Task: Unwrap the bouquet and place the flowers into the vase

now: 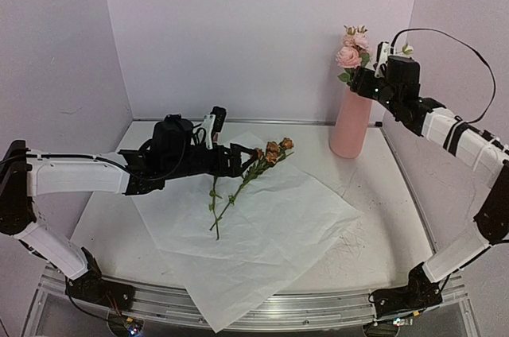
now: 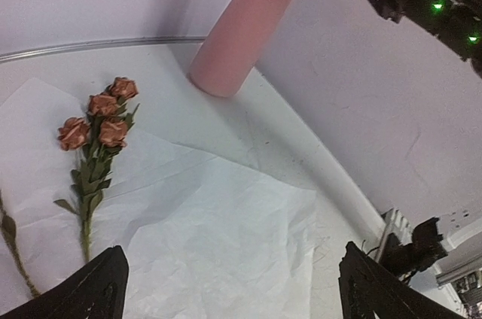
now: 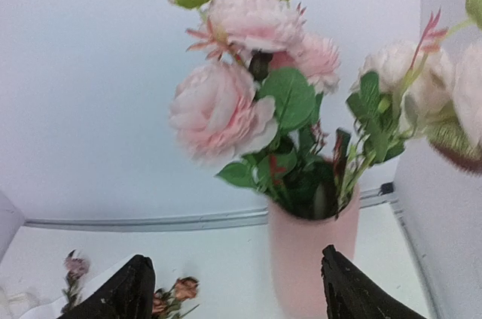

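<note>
Several pink roses (image 3: 226,101) upright in the vase (image 1: 351,126), brownish sprig (image 1: 270,154) on paper (image 1: 278,234)

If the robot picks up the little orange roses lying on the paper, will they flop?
Probably a bit: the rose sprig has a thin stem with blooms bunched at one end, so that end may droop. It looks light. Lying loose on the white paper, it would likely slide if pushed.

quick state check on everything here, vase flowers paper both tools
vase, upright, holding pink flowers
pink flowers, standing in the vase
brownish roses, lying flat on the paper
paper, unwrapped, spread on the table
left tool, open, over the paper, empty
right tool, open, by the vase mouth, empty
</note>
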